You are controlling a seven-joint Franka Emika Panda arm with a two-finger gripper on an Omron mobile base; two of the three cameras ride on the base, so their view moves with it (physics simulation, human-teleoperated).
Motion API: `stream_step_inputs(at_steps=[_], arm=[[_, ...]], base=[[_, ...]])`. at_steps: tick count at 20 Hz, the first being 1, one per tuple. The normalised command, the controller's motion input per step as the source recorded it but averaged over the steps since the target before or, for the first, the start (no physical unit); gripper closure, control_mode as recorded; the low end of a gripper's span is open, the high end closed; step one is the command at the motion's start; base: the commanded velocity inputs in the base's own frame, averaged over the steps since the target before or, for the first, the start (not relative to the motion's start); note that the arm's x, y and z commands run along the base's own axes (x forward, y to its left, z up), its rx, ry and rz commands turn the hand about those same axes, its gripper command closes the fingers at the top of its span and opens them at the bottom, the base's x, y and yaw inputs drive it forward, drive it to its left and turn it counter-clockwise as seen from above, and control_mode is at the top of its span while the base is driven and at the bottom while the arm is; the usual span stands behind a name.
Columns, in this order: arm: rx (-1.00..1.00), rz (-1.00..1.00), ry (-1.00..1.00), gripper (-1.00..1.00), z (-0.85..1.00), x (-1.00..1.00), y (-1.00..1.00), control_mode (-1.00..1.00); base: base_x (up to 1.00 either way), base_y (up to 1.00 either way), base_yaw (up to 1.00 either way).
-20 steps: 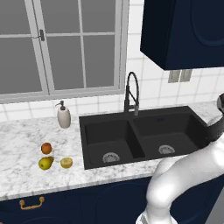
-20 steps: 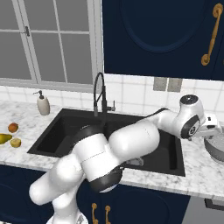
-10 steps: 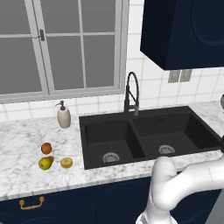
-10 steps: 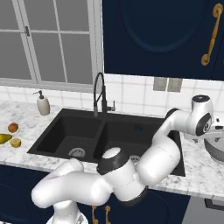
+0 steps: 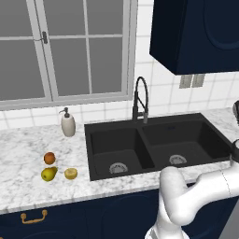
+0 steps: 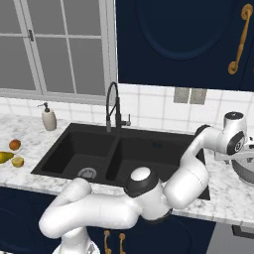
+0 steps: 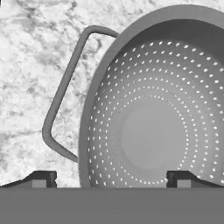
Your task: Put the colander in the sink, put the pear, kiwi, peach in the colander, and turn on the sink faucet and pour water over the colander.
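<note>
A home kitchen, rendered rather than real. Black rectangular double-basin sink [image 5: 158,144] set into a white-grey marble bench [image 5: 28,186], with a tall black gooseneck faucet [image 5: 140,100] behind it. White soap pump bottle [image 5: 68,123] beside a grey-framed paned window [image 5: 70,51]. White square wall tiles [image 6: 154,106], navy cabinets overhead [image 6: 183,39] and below, brass handles [image 5: 33,216]. Three small fruits [image 5: 56,168] lying on the marble; a perforated grey metal colander [image 7: 157,122] resting there too.
</note>
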Motion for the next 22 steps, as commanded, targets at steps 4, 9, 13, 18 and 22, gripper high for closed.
stream_step_inputs(at_steps=[4, 9, 13, 18, 22], arm=[[0.05, 0.07, 0.15, 1.00, -0.41, 0.06, -0.02, -1.00], [0.14, 0.10, 0.02, 1.00, -0.11, -0.09, 0.03, -1.00], [0.14, 0.11, -0.03, 1.00, -0.03, -0.44, 0.66, -1.00], [-0.01, 0.35, -0.26, 1.00, -0.14, -0.42, 1.00, -1.00], [-0.09, 0.38, -0.36, 1.00, -0.23, -0.78, 1.00, -1.00]], base=[[0.00, 0.00, 0.00], [0.00, 0.00, 0.00], [0.00, 0.00, 0.00], [0.00, 0.00, 0.00], [0.00, 0.00, 0.00]])
